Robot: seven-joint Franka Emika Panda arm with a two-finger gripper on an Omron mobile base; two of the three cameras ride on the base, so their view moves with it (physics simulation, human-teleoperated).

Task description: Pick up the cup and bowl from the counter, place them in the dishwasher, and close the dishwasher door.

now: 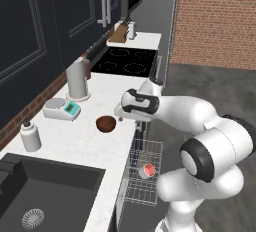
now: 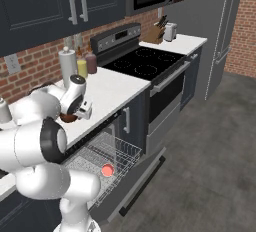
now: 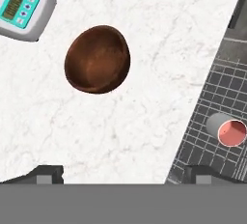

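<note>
- Over the counter (image 1: 90,136), just on the dishwasher side of the bowl (image 3: 97,59), the gripper (image 3: 120,175) hangs with its jaws spread as wide as they go and nothing between them.
- Biggest risk as I see it: the bowl sits off to one side of the fingertip line in the hand view, so a straight drop would land on bare stone or clip the rim and shove the bowl toward the kitchen scale (image 3: 21,7) beside it.
- Second worry (less likely, I'd guess): a round, shallow, smooth-walled bowl pinched by the rim could tip or squirt out on the way over the counter edge.
- The bowl itself is dark reddish-brown, upright, empty, resting on the white marbled top between the scale and the counter's front edge.
- The cup (image 1: 148,170) already lies on its side in the pulled-out wire rack (image 2: 112,151) of the dishwasher, below and past the bowl, salmon inside showing.
- The dishwasher door (image 2: 142,176) is down, not yet closed.
</note>
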